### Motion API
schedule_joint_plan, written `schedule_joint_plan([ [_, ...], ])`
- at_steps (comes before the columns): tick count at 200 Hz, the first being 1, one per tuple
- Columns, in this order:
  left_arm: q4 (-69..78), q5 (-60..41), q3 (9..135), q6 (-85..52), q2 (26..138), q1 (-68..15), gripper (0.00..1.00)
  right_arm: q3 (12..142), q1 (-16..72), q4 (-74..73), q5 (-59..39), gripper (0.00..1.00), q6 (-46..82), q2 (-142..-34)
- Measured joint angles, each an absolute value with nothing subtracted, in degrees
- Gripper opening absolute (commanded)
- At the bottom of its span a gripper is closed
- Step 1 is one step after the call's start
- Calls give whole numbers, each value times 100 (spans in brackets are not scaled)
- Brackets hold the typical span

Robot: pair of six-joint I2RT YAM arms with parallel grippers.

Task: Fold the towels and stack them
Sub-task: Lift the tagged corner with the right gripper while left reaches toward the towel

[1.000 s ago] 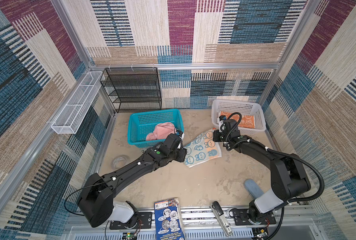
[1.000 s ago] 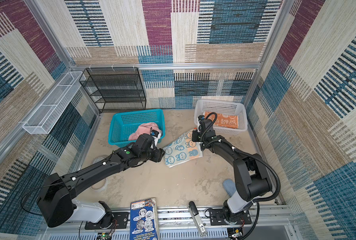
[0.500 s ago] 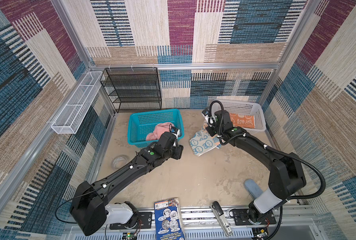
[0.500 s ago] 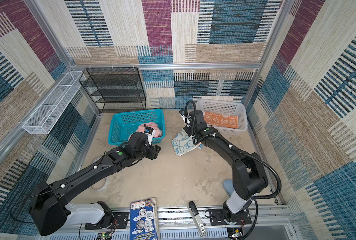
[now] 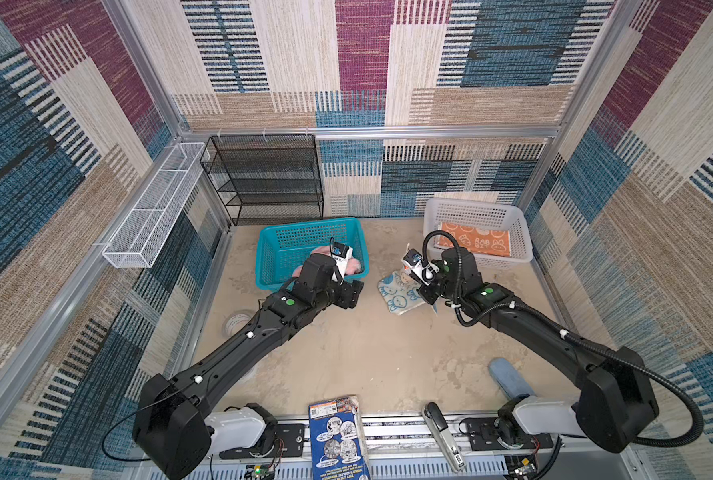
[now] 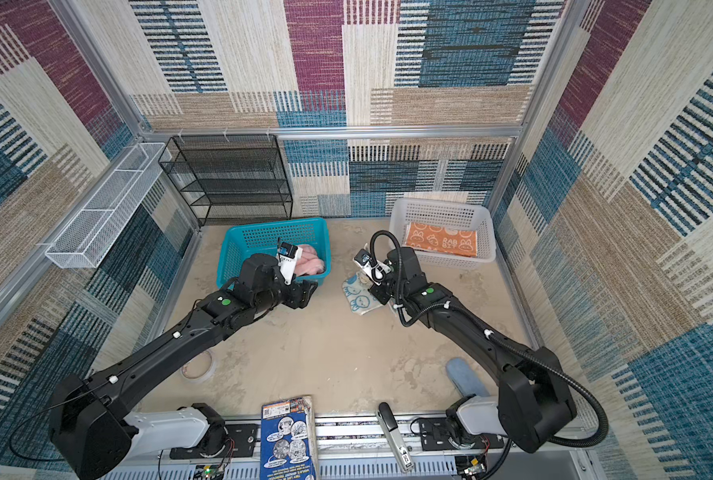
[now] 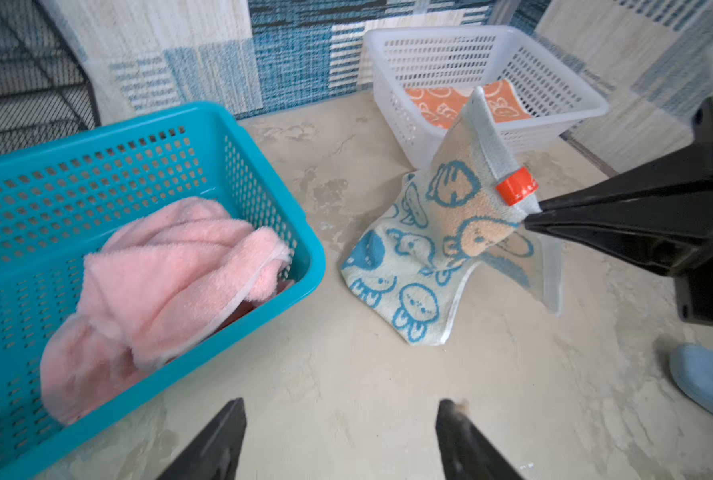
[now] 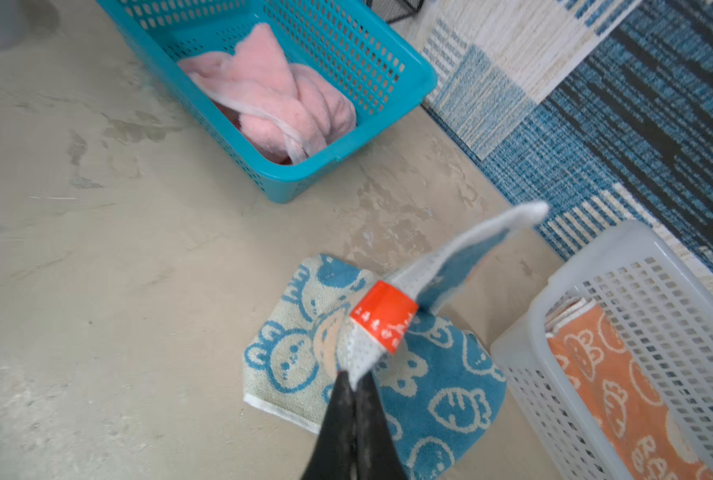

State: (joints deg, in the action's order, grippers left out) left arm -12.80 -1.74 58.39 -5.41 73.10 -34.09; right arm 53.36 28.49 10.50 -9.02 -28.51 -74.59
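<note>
The blue printed towel (image 5: 400, 293) (image 8: 429, 374) lies partly on the table between the two baskets. My right gripper (image 8: 352, 380) (image 7: 527, 218) is shut on its edge by the orange tag, and holds that edge lifted off the table. My left gripper (image 7: 342, 405) (image 5: 357, 293) is open with nothing between its fingers. It hovers over bare table by the teal basket (image 5: 309, 226), apart from the blue towel. The pink towel (image 7: 172, 282) (image 6: 311, 262) sits crumpled in that basket. The orange towel (image 5: 475, 245) (image 8: 621, 386) lies flat in the white basket (image 5: 471, 205).
A black wire shelf (image 5: 267, 178) stands at the back left and a white wire tray (image 5: 151, 208) hangs on the left wall. A tape roll (image 5: 238, 322) lies under the left arm. A blue box (image 5: 338, 440), a stapler-like tool (image 5: 442, 432) and a light blue object (image 5: 506, 378) lie near the front edge.
The left gripper has opened wider and risen a little, clear of the blue towel. The right gripper has carried the towel's edge over it, so the towel is bunched smaller.
</note>
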Motion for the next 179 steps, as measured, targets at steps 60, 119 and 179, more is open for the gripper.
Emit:
schedule_joint_plan([
  [60, -482, -548, 6488, 429, 7913, -3312, 85, 5194, 2934, 910, -1186, 0, -2884, -7107],
  [119, -937, -1514, 7983, -351, 9094, -3291, 85, 5168, 3041, 871, -1194, 0, -2895, -7244],
  [179, -1706, -2095, 8838, -1369, 10005, -3286, 77, 5159, 3144, 709, -1168, 0, -2871, -7290],
])
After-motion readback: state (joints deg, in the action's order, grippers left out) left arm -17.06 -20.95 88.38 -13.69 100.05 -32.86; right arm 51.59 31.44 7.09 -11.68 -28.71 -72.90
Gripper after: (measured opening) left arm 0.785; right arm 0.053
